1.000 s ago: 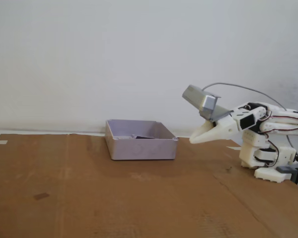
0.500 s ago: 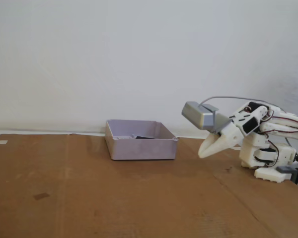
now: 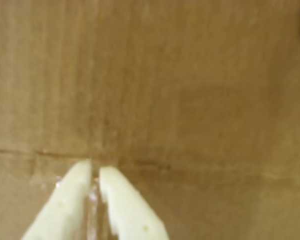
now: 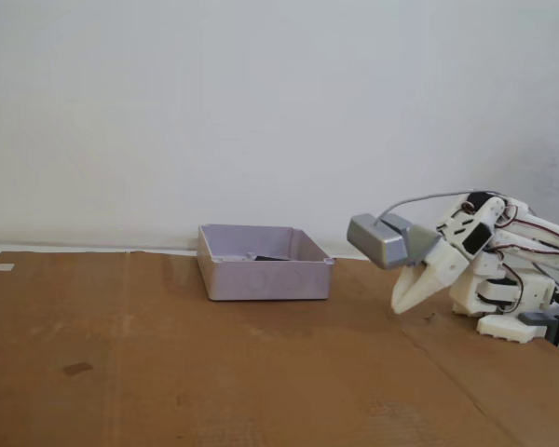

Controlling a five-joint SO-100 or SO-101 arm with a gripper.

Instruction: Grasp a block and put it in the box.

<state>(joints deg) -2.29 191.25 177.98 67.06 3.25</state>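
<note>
Nearest the wrist camera: two pale fingertips of the claw [image 3: 95,172] pressing almost together, only a hairline gap between them, nothing held — closed on air. Pointing down at bare brown cardboard [image 3: 190,100], with a crease running across just past the tips.

Seen from the fixed view, folding down and back toward the base: a second ago raised and level with the box rim, half a second ago tilting downward, now tucking low with the claw [image 4: 406,304] hovering just above the counter [image 4: 168,372] beside the white arm base. Carrying the grey camera module [image 4: 382,240] with its cable down along with it. Looking like a retreat to rest rather than a reach for anything.

Farther off, well apart from the claw, sitting unchanged across all three moments: the box [image 4: 265,277], with a dark shape showing just over its near wall — the block [image 4: 268,257], lying inside, only its top edge visible. Suggesting, as a judgement, that the placing is already done and the arm is simply parking.

Counting up: one arm, one claw, one box, one block, one grey camera module. Behind everything, a plain white wall.
</note>
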